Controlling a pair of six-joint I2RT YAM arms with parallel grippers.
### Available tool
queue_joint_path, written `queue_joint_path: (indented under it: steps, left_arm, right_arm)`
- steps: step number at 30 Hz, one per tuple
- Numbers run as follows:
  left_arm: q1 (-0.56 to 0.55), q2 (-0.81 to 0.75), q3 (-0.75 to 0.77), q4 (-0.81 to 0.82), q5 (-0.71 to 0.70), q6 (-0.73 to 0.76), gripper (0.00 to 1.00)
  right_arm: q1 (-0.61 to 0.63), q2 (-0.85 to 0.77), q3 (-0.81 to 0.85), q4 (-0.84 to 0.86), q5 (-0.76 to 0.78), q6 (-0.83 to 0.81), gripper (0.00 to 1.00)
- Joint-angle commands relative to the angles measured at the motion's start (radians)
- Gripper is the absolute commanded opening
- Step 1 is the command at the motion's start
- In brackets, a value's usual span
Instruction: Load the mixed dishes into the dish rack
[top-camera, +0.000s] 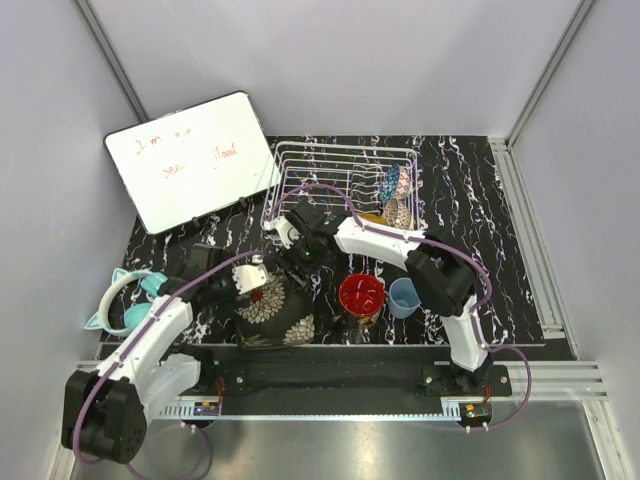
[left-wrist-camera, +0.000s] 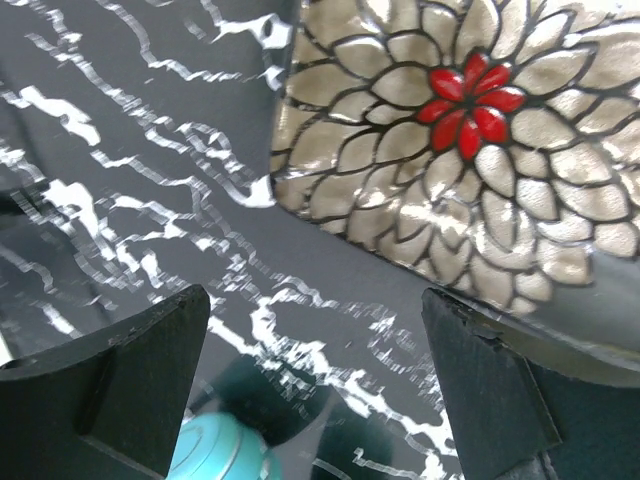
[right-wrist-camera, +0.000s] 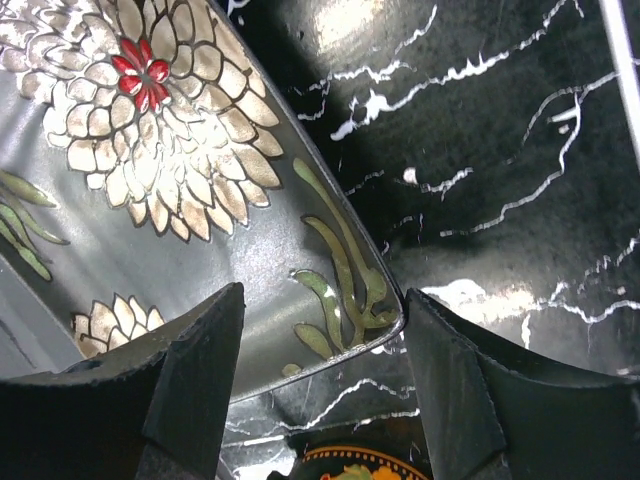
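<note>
Near the front edge of the tabletop (top-camera: 470, 200): floral dish (top-camera: 272, 312), outside the dish rack (top-camera: 345, 148).
Left tool (left-wrist-camera: 315, 300): released, jaws spread, the dish's rim just beside one finger.
Right tool (right-wrist-camera: 322, 300): jaws partly closed astride a corner of the dish.
Rack contents: blue patterned bowl (top-camera: 392, 182) and yellow-and-dark plate (top-camera: 400, 212), on edge at the right end.
Right of the floral dish: red bowl (top-camera: 361, 293), with pale blue cup (top-camera: 404, 297) just beside it.
Left side: teal headphones (top-camera: 135, 300).
</note>
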Motion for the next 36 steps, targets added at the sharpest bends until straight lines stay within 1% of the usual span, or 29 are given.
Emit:
queue_joint_path:
  steps: [1, 5, 8, 11, 12, 16, 20, 22, 26, 32, 36]
  left_arm:
    - [0.025, -0.059, 0.093, -0.059, -0.027, 0.064, 0.93]
    - [0.025, -0.085, 0.149, -0.162, 0.01, 0.08, 0.93]
    - [0.023, -0.091, 0.163, -0.216, 0.037, 0.104, 0.93]
    - [0.02, -0.103, 0.13, -0.221, 0.065, 0.127, 0.93]
    - [0.017, -0.103, 0.113, -0.219, 0.073, 0.133, 0.93]
    - [0.017, -0.096, 0.09, -0.219, 0.077, 0.14, 0.93]
    - [0.017, -0.097, 0.067, -0.21, 0.067, 0.158, 0.93]
    - [0.017, -0.096, 0.065, -0.204, 0.067, 0.161, 0.93]
    - [0.014, -0.093, 0.067, -0.19, 0.082, 0.158, 0.93]
    - [0.006, -0.082, 0.061, -0.165, 0.082, 0.144, 0.93]
    - [0.006, -0.08, 0.061, -0.156, 0.077, 0.147, 0.93]
  right_arm:
    - [0.012, 0.03, 0.059, 0.013, -0.051, 0.007, 0.72]
    - [0.013, 0.054, 0.077, 0.013, -0.051, 0.012, 0.73]
    - [0.012, 0.059, 0.081, 0.013, -0.046, 0.012, 0.76]
    - [0.013, 0.05, 0.076, 0.013, -0.028, 0.017, 0.86]
    - [0.013, 0.045, 0.073, 0.013, -0.019, 0.017, 0.99]
    - [0.012, -0.025, 0.033, 0.021, 0.085, 0.015, 1.0]
    - [0.013, -0.131, -0.025, 0.018, 0.145, 0.02, 1.0]
    - [0.012, -0.171, -0.057, -0.007, 0.1, 0.032, 1.0]
    - [0.013, -0.179, -0.076, -0.097, 0.032, 0.061, 1.0]
    - [0.012, -0.171, -0.053, -0.185, -0.026, 0.034, 1.0]
    - [0.012, -0.153, -0.031, -0.217, -0.056, 0.027, 0.97]
